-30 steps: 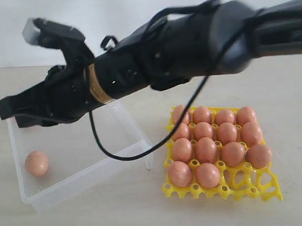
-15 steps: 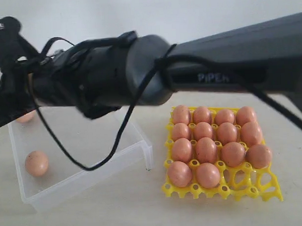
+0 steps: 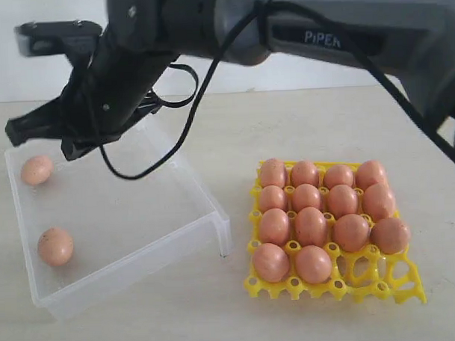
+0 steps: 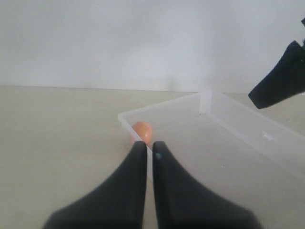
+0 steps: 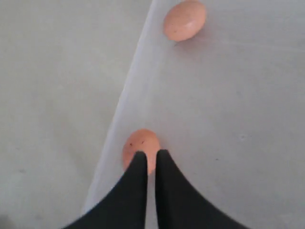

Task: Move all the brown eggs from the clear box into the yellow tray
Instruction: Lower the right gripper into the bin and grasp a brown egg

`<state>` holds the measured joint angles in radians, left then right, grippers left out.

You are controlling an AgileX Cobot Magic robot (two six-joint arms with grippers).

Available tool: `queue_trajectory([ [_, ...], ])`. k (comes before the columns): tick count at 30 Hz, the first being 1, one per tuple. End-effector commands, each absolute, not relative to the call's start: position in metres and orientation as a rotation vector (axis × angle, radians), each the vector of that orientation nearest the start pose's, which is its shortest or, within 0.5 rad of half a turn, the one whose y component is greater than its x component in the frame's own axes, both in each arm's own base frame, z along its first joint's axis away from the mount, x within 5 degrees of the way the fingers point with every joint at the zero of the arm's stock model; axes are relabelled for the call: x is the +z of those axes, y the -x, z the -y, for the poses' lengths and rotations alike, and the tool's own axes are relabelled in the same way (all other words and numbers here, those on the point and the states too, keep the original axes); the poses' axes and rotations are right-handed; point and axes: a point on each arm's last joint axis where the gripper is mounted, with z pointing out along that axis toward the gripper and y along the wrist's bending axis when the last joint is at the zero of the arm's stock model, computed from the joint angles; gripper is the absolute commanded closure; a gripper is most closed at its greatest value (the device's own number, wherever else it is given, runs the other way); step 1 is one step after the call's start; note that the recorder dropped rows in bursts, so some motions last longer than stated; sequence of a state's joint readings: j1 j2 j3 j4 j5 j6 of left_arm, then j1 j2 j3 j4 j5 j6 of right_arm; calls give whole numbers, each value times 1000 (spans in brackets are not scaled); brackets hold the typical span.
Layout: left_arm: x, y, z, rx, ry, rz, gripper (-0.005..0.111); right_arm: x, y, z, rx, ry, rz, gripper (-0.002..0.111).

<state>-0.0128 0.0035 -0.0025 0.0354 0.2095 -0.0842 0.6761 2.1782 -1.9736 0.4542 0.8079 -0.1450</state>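
Observation:
The clear box (image 3: 208, 206) lies at the left and holds two brown eggs: one in its far left corner (image 3: 36, 170), one near its front left (image 3: 55, 246). My right gripper (image 3: 15, 133) reaches across from the right and hangs shut high above the box, holding nothing and pointing toward the front egg (image 5: 185, 20). At the right the yellow tray (image 3: 401, 290) carries several brown eggs (image 3: 311, 226); two front right cells are bare. My left gripper (image 4: 148, 145) is shut and empty, outside the box wall (image 4: 136, 119), pointing at an egg (image 4: 142, 132).
The right arm's black body and its looping cable (image 3: 149, 169) span the box's back half. The pale tabletop (image 3: 217, 313) runs around the box and the tray. A white wall stands behind. The right gripper's dark tip (image 4: 281, 81) shows in the left wrist view.
The right arm has swung up and back from in front of the camera. Its gripper now hangs high over the box, to the right of its far left corner, and the far egg is uncovered. Both eggs lie still.

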Motion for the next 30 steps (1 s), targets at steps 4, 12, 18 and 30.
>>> queue_trajectory([
  [4,194,-56,0,-39,39,-1690,103,209,-396,-334,1086,822,-2577,59],
  [12,194,-56,0,-39,39,-1690,103,158,-402,-363,1051,674,-2556,45],
  [18,194,-56,0,-39,39,-1690,103,136,-399,-370,1096,634,-2593,45],
  [30,194,-56,0,-39,39,-1690,103,103,-379,-391,1066,750,-2630,57],
])
